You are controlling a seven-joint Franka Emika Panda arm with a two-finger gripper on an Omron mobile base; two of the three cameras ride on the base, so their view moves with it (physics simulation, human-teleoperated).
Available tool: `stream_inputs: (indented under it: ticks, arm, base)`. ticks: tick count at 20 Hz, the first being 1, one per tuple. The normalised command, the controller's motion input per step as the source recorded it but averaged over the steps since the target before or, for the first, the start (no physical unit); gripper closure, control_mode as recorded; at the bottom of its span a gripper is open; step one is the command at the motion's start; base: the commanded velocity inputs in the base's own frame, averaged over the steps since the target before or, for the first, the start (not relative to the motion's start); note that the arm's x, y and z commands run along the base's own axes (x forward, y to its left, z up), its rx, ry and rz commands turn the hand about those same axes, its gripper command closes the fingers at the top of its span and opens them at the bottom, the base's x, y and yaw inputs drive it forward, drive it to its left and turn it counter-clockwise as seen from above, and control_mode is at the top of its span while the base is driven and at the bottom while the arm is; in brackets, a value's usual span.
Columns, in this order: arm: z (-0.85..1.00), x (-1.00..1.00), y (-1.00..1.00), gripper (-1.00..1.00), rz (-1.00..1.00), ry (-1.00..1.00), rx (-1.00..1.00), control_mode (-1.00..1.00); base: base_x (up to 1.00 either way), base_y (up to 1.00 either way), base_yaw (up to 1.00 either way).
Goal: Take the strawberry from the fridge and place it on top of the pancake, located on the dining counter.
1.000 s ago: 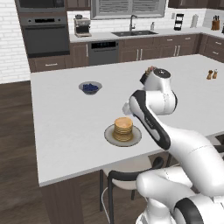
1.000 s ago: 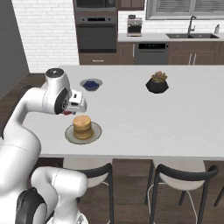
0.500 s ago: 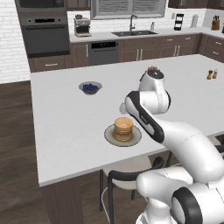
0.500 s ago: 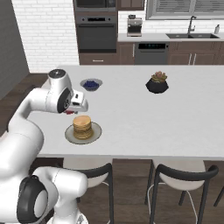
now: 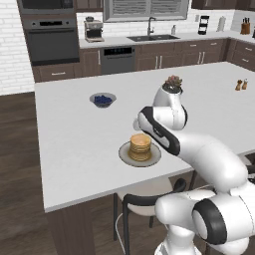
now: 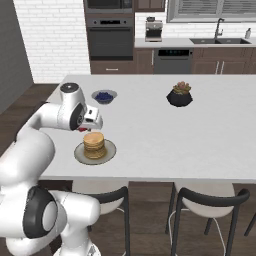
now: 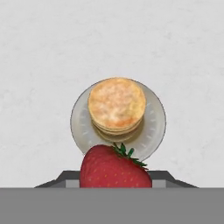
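My gripper [image 7: 116,178] is shut on the strawberry [image 7: 116,168], a bright red berry with green leaves, low in the hand view. Beyond it, the pancake [image 7: 117,105] stack sits on its round grey plate [image 7: 154,127]. In the right base view the gripper [image 6: 89,124] hovers just above and left of the pancake [image 6: 94,144], with a red spot of strawberry [image 6: 82,129] under the hand. In the left base view the hand [image 5: 143,121] hangs just above the pancake [image 5: 140,146] on the white dining counter [image 5: 74,134]. The fridge is out of view.
A grey bowl of blue berries [image 5: 103,99] [image 6: 104,95] and a dark potted succulent [image 5: 173,83] [image 6: 180,94] stand farther back on the counter. Two small shakers [image 5: 241,84] stand at its far right. Black-framed stools [image 6: 200,200] line the near edge.
The arm has swung a little closer to the pancake stack, still holding the strawberry. Plate, bowl and plant have not moved.
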Motion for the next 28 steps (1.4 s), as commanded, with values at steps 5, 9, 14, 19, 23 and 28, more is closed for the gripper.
stream_inputs:
  ticks: [5,9,14,19,23,28]
  arm:
    - [-0.11,0.4,0.09,1.0,0.0,0.04,0.0,-1.0]
    - [-0.12,0.39,0.01,1.0,0.0,0.04,0.0,-1.0]
    - [-0.16,0.31,0.0,1.0,0.0,0.02,0.0,-1.0]
    - [-0.04,0.04,0.0,1.0,0.0,0.01,0.0,-1.0]
    - [-0.03,0.0,0.0,1.0,0.0,0.0,0.0,-1.0]
    - [-0.18,0.0,0.0,1.0,0.0,0.0,0.0,-1.0]
  base:
    - [0.0,0.0,0.0]
    - [0.0,0.0,0.0]
    - [0.0,0.0,0.0]
    - [0.0,0.0,0.0]
    - [0.0,0.0,0.0]
    - [0.0,0.0,0.0]
